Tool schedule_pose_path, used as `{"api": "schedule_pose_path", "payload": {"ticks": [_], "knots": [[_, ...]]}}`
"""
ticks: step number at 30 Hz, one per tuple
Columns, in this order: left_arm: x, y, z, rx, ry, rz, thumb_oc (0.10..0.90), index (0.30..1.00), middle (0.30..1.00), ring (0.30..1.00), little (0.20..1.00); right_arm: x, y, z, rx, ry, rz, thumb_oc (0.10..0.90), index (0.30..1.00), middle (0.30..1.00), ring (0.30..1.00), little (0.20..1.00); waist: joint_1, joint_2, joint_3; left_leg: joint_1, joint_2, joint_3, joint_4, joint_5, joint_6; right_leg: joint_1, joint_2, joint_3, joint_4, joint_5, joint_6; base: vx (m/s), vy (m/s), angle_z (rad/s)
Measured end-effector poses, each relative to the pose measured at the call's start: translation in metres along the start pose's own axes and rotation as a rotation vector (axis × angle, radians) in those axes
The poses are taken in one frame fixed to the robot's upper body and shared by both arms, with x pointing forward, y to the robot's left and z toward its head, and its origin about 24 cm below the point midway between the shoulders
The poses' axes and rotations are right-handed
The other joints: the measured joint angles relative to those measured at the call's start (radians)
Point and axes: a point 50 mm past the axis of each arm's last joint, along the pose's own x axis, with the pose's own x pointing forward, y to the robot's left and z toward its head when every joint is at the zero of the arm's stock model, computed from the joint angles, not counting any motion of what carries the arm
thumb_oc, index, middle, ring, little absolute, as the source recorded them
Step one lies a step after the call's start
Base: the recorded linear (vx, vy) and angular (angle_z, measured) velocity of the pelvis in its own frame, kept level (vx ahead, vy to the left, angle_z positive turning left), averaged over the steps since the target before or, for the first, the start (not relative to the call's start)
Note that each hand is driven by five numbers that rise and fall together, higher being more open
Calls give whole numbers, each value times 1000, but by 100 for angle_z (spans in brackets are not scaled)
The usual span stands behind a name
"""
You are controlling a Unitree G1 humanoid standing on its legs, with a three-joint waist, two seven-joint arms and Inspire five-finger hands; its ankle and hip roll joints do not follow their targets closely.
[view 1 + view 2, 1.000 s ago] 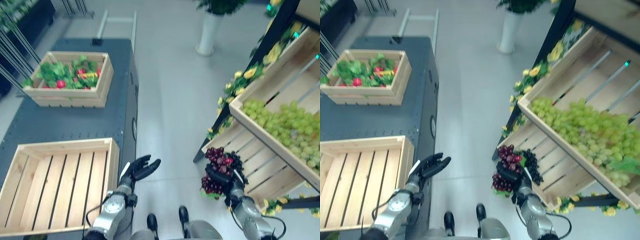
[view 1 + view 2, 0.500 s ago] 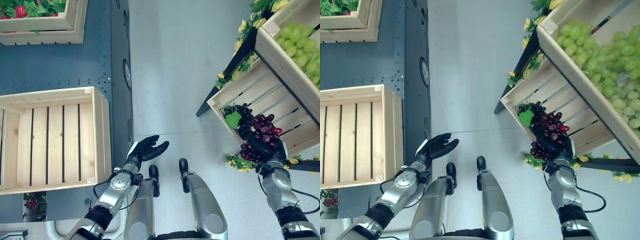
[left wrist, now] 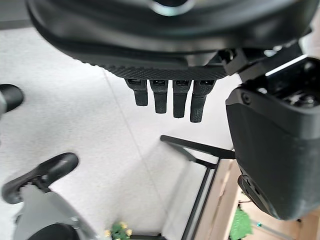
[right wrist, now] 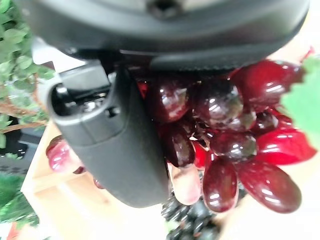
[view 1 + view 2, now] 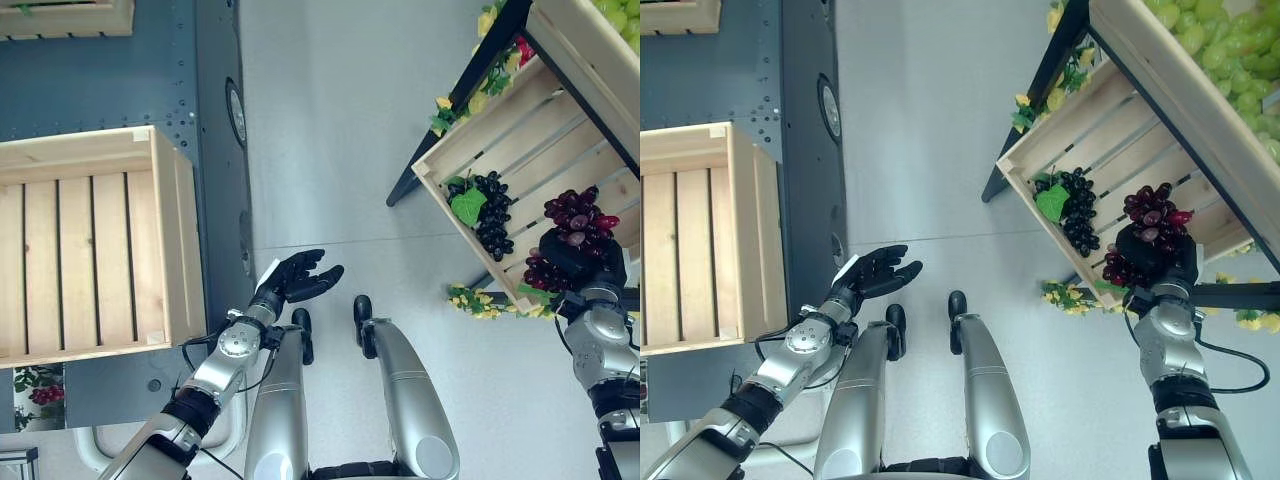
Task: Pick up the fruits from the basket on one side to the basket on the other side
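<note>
L eye view: right hand (image 5: 580, 262) wrapped round a red grape bunch (image 5: 572, 215), over the lower tilted crate (image 5: 470, 150) on the rack. Black grape bunch (image 5: 492, 212) w/ green leaf lies in that crate, beside the red one. Left hand (image 5: 295, 281) hovers over the floor, fingers relaxed & spread, palm sideways, nothing in it, near the empty wooden crate (image 5: 172, 230) on the dark table (image 5: 212, 60).

R eye view: green grapes (image 5: 1230, 60) fill the upper crate.

L wrist view: fingers (image 3: 173, 102) straight, floor beyond.

R wrist view: thumb (image 4: 120, 145) pressed into red grapes.
</note>
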Motion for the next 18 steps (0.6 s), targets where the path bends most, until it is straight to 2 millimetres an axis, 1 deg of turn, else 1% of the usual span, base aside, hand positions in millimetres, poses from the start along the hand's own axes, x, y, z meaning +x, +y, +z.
{"api": "schedule_pose_path", "payload": {"ticks": [2,4,5,6,7,8,9,10,18], "knots": [[1,3,4,15,-13,1,800,900,900,900,900,6,1,3,34,23,-18,400,300,300,300,300,8,1,0,-20,-13,-6,9,-2,-3,-22,-2,-5,2,-4,0,-17,-8,-8],[1,3,5,14,-14,0,800,900,900,900,900,11,7,11,45,23,-16,400,300,300,300,300,14,3,0,-27,-13,-24,8,-3,-3,-31,-1,-13,6,-3,2,-28,4,-11],[2,2,6,13,-19,-4,800,900,900,900,900,13,7,14,45,17,-15,400,300,300,300,300,16,4,0,-34,-12,-22,17,-3,-3,-36,-2,-12,45,-11,-9,-20,12,10],[2,1,8,13,-25,-7,800,900,900,900,900,14,7,17,43,12,-16,400,300,300,300,300,16,5,1,-40,-14,-20,27,-3,-3,-45,-6,-11,55,-21,-11,-21,15,20],[3,1,12,9,-40,-7,800,900,900,900,900,17,7,26,45,-11,-16,400,300,300,300,300,18,11,1,-60,-20,-15,37,-3,-4,-65,-12,-15,59,-28,-12,-8,11,13],[4,1,13,7,-42,-5,800,900,900,900,900,19,9,31,49,-23,-12,400,300,300,300,300,22,12,1,-65,-22,-11,56,-10,7,-73,-14,-15,60,-28,-13,0,8,5],[3,1,12,9,-39,-6,800,900,900,900,900,21,13,39,61,-40,-4,400,300,300,300,300,19,18,1,-60,-26,4,83,-43,2,-79,-14,-17,69,-28,-13,0,0,0],[4,-1,13,7,-42,-10,800,900,900,900,900,22,15,43,66,-51,0,400,300,300,300,300,22,18,1,-59,-28,-3,74,-48,4,-81,-18,-14,73,-28,-12,0,0,0],[4,-1,13,12,-43,-23,800,900,900,900,900,22,14,42,61,-49,3,400,300,300,300,300,47,17,1,-52,-29,-1,78,-52,3,-71,-14,-23,75,-34,-20,6,-12,1]]}}
